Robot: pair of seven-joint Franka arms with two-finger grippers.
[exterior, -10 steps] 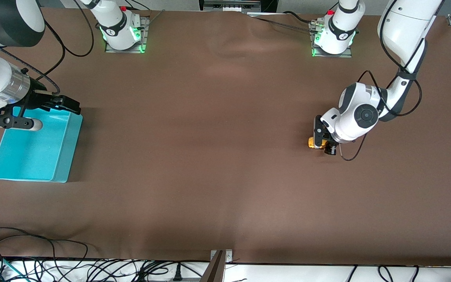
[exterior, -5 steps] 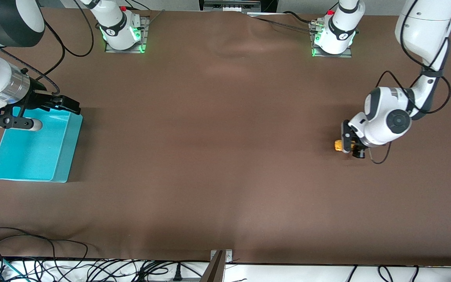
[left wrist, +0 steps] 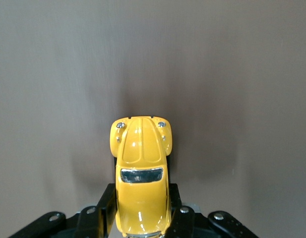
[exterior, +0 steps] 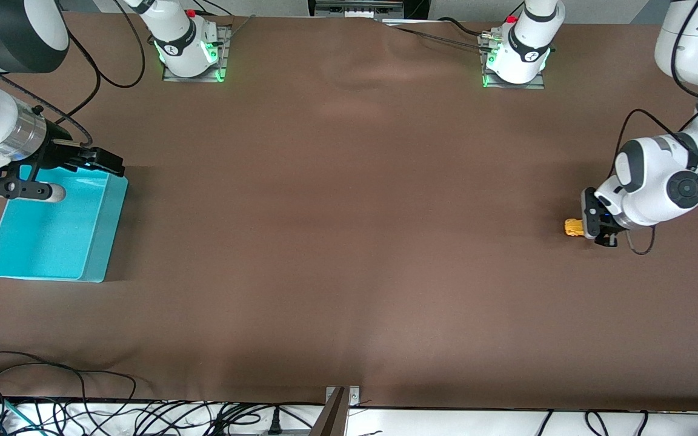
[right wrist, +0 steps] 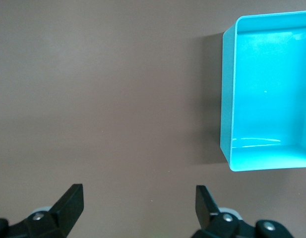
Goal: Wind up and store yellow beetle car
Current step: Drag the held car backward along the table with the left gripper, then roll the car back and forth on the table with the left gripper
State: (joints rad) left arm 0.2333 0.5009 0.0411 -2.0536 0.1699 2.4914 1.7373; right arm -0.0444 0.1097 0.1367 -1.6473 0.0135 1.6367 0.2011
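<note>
The yellow beetle car [exterior: 572, 227] is tiny, orange-yellow and rounded, with dark windows. It is low on the brown table near the left arm's end. My left gripper [exterior: 589, 229] is shut on its rear half. In the left wrist view the car [left wrist: 141, 148] sticks out nose-first between the black fingers [left wrist: 107, 204]. My right gripper [exterior: 104, 162] is open and empty, and waits over the turquoise bin's edge toward the robots' bases. Its fingertips [right wrist: 73, 198] stand wide apart above bare cloth.
The empty turquoise bin [exterior: 97, 242] stands at the right arm's end of the table and also shows in the right wrist view [right wrist: 227, 99]. Brown cloth [exterior: 349, 230] covers the table between bin and car. Cables lie along the table edge nearest the front camera.
My left gripper, shut on the car, has slid steadily along the table toward the left arm's end, away from the bin. The right arm has not moved.
</note>
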